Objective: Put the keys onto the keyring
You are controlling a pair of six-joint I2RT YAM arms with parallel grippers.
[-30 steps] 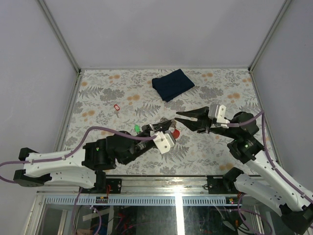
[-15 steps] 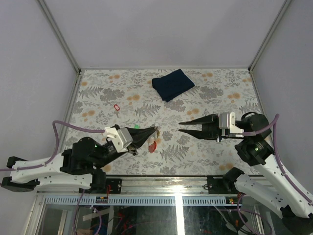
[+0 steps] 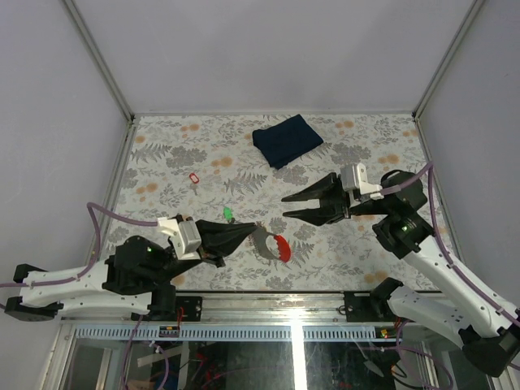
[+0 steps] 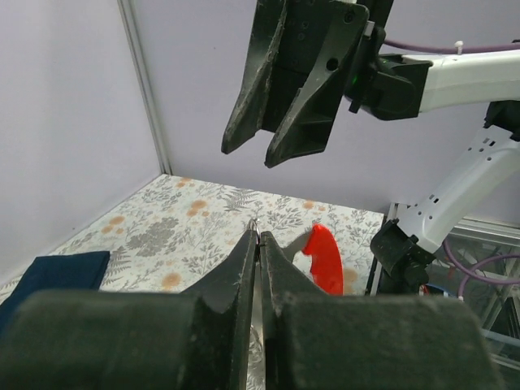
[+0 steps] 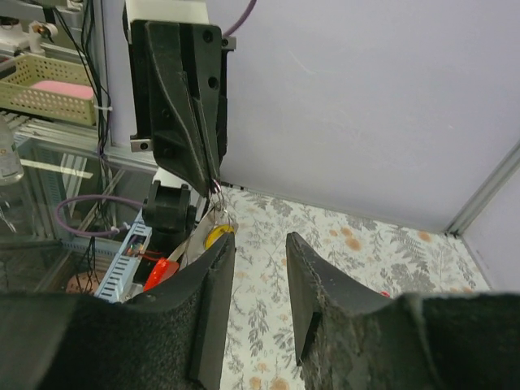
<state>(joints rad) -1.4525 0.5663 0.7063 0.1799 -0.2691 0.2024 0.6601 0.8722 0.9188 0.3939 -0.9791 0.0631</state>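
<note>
Pinching the keyring (image 3: 260,240) by its thin loop in our left fingers (image 4: 234,272), closed tight; red tag (image 3: 281,247) hangs just past the tips. Right fingers (image 3: 313,190) partly open, empty, opposite. Green key (image 3: 228,214) lies on the surface (image 3: 162,162) beside the left fingers. Likely light, stiff, slippery: we'd take it by the plastic head.

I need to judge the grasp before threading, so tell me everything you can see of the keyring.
The keyring is a thin, pale grey, metal-looking loop with a bright red plastic tag attached. The left gripper is shut on the loop, pinching it at its fingertips, so loop and tag stick out beyond them, near the front middle of the table. It hangs in the air, clear of the tabletop. The open right gripper is apart from it, tips pointing its way.
</note>
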